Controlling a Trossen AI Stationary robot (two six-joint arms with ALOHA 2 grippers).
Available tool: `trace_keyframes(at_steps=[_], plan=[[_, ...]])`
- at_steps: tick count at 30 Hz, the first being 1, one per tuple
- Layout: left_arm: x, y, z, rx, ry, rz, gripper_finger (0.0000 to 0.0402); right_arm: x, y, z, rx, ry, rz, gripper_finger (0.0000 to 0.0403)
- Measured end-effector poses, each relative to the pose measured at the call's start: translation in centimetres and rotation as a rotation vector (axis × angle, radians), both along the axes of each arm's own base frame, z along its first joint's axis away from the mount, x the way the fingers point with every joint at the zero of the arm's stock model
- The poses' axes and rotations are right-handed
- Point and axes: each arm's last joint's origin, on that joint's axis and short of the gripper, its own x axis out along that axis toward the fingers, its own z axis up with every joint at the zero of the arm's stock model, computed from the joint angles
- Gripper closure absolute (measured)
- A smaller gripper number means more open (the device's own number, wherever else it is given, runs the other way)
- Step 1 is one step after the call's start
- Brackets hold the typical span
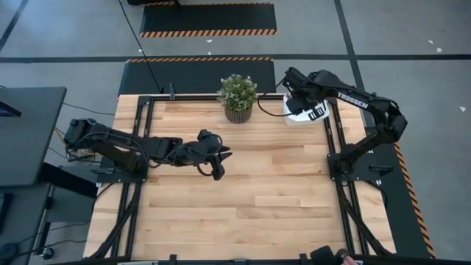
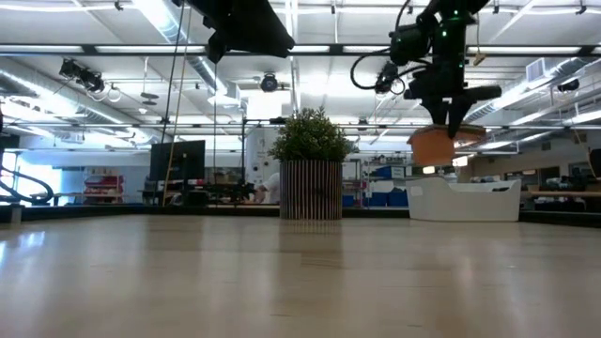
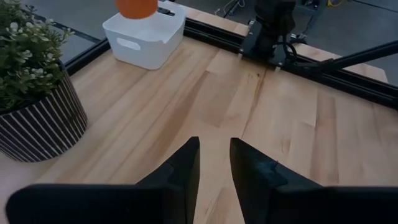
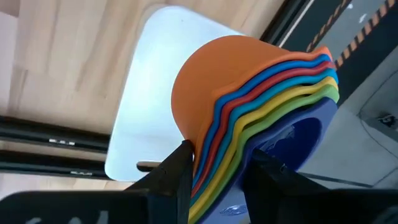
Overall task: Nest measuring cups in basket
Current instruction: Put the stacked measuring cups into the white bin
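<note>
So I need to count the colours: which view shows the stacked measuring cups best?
The right wrist view: the nested measuring cups fill it, coloured rims fanned out, pinched by the right gripper. Low view shows only the orange bottom, left wrist view an orange sliver; high view hides them.

A stack of cups (image 4: pixel 249 118) is seen at centre frame, layered orange, blue, red, light blue, yellow, green and dark blue. Behind it a white basket (image 4: pixel 149 93) is shown. At left, the wooden table top and black frame rails are seen.
</note>
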Motion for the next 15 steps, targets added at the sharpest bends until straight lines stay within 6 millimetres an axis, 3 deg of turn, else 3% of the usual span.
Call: trace_keyframes(at_steps=[15], plan=[[0.1,0.7,0.0,0.021,0.008,0.012,0.0306,-1.3,-1.1,-5.2,0.034,0.024,-0.013,0.0285]])
